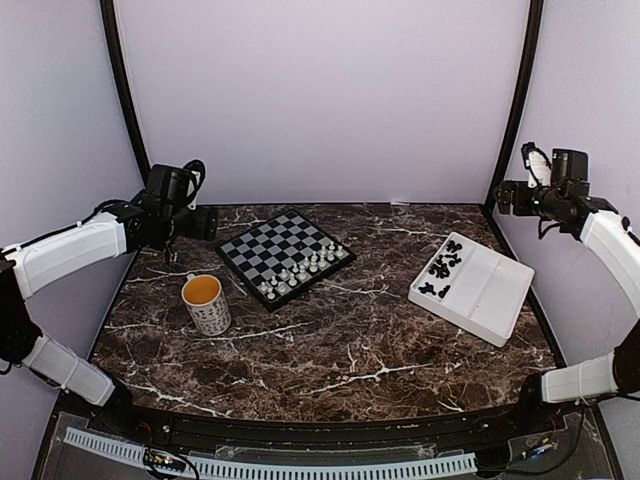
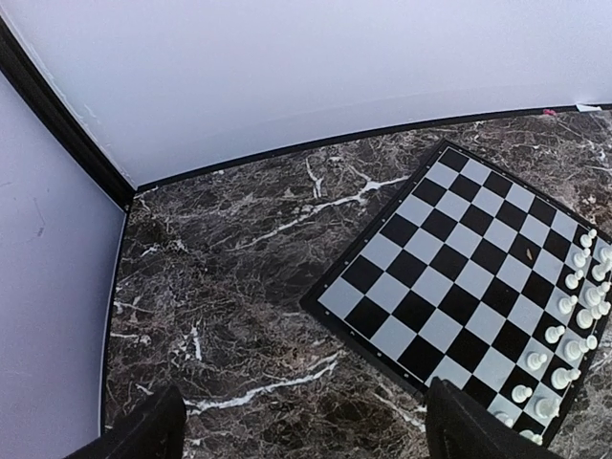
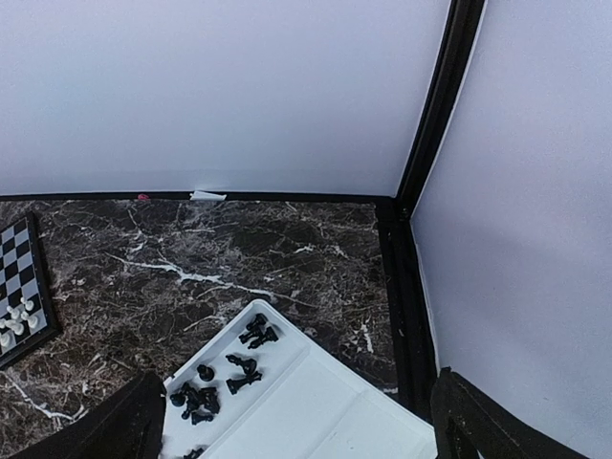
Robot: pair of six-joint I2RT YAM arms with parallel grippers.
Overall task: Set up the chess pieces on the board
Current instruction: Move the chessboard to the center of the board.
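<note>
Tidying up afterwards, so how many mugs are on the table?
1. The mug stands left on the table, close to the left corner of the board; none appears hidden.

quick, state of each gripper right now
left gripper: open, holding nothing
right gripper: open, holding nothing

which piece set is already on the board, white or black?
The white pieces, standing in rows on the board; the black chess pieces lie heaped in the white tray.

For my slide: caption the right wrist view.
Right gripper, jaws open, overlooking black chess pieces in a white tray.
</note>
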